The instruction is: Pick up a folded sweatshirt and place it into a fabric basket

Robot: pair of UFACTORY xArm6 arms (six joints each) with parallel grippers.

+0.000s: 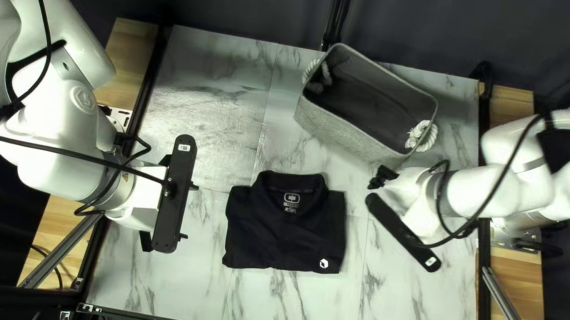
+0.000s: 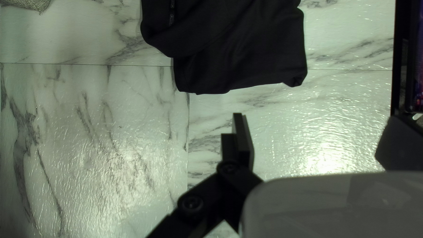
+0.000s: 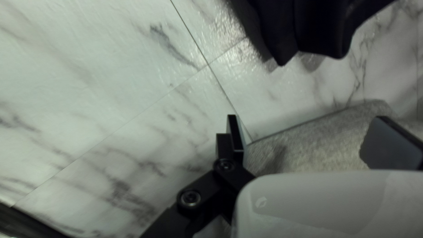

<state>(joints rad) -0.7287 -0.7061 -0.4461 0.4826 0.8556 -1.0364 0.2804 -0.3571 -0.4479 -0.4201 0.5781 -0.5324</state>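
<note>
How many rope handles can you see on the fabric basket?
2. In the top left view, one rope handle is at the left end of the fabric basket, and the other rope handle is at its right end.

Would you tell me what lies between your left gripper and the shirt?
Only marbled tabletop lies between my left gripper and the shirt, in the left wrist view.
</note>
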